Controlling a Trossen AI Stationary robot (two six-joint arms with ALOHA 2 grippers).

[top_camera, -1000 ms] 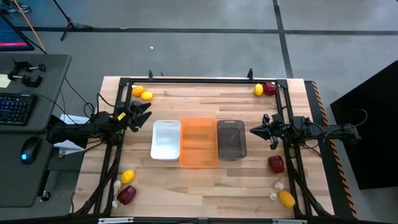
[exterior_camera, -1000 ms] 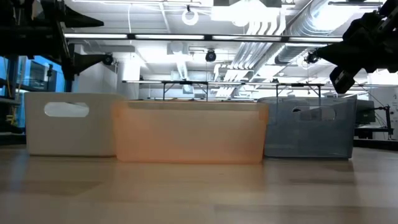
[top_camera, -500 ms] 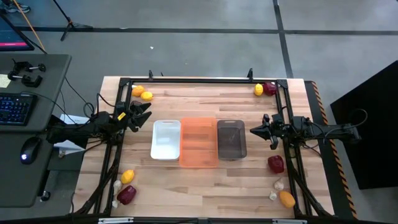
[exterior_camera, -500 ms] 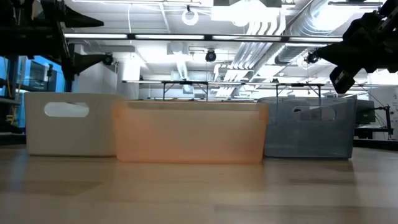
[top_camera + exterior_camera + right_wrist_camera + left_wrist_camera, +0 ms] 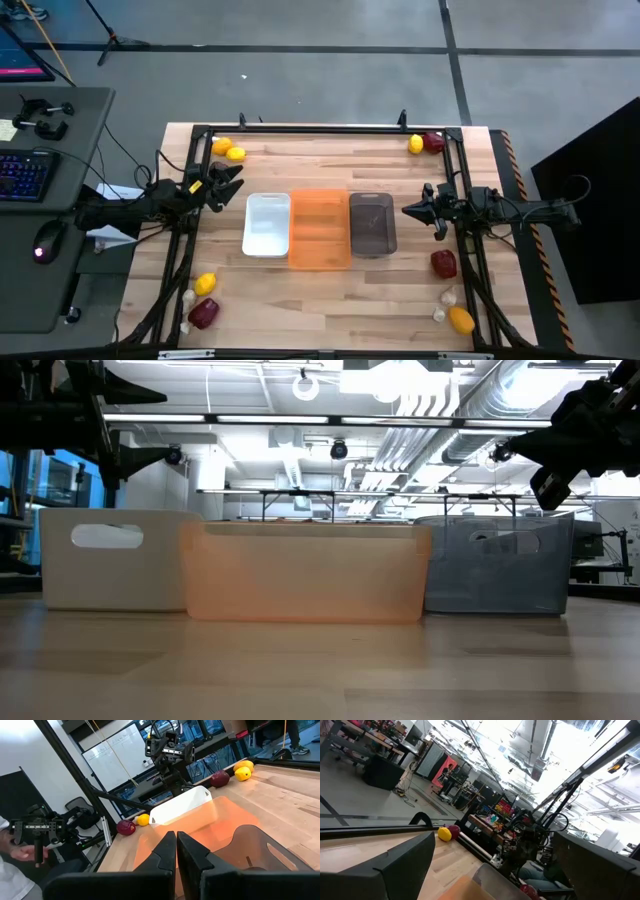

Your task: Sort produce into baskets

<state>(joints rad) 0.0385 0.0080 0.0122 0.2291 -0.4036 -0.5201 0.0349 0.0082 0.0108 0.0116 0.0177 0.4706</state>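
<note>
Three baskets stand side by side mid-table: white [image 5: 267,224], orange [image 5: 320,228], dark grey [image 5: 372,223]. Produce lies on the tabletop at the four corners: two yellow fruits [image 5: 229,151] far left; a yellow fruit [image 5: 416,144] and a red one [image 5: 433,142] far right; yellow [image 5: 205,284], whitish bulb [image 5: 189,298] and red [image 5: 203,313] near left; red [image 5: 443,263], bulbs [image 5: 448,296] and yellow [image 5: 461,320] near right. My left gripper [image 5: 232,182] [image 5: 492,842] hovers open left of the white basket. My right gripper [image 5: 405,210] [image 5: 176,845] hovers shut right of the grey basket.
A black metal frame [image 5: 320,128] runs along the table's far edge and down both sides past the arms' bases. A desk with keyboard and mouse [image 5: 40,180] stands left of the table. In the right wrist view a person's hand [image 5: 20,851] holds a dark device beyond the table.
</note>
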